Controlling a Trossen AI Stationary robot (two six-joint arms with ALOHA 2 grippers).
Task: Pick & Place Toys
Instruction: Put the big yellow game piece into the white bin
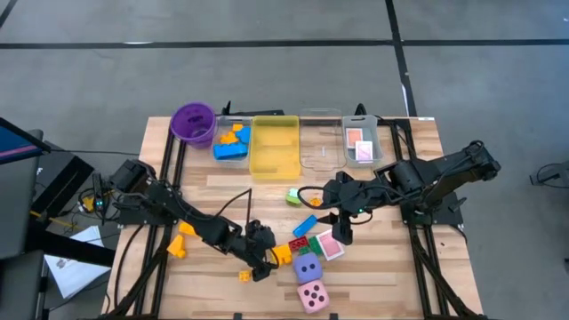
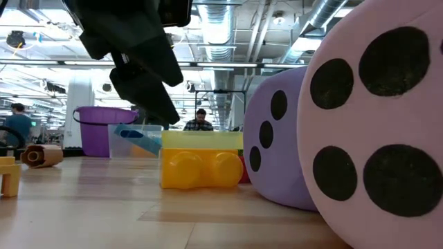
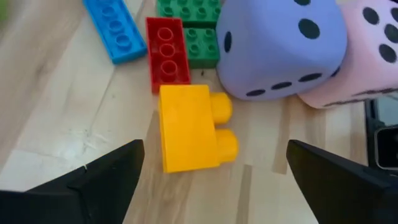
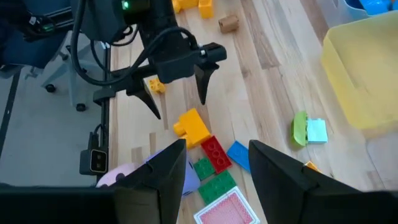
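Wooden table (image 1: pixel 373 267): yellow brick (image 3: pixel 186 127) between claw fingers (image 3: pixel 99 180)

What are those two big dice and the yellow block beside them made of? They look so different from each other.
The purple die and pink die look soft, probably foam or padded vinyl: rounded edges, matte skin, flat printed dots. The yellow brick looks like hard moulded plastic: crisp corners, round studs, a slight sheen. The table under them appears to be pale wood, with visible grain and plank seams.

One camera looks straight down on the wooden worktop (image 1: pixel 373 267); another sits at its surface (very close), both sharing the yellow plastic brick (image 2: pixel 199 168).
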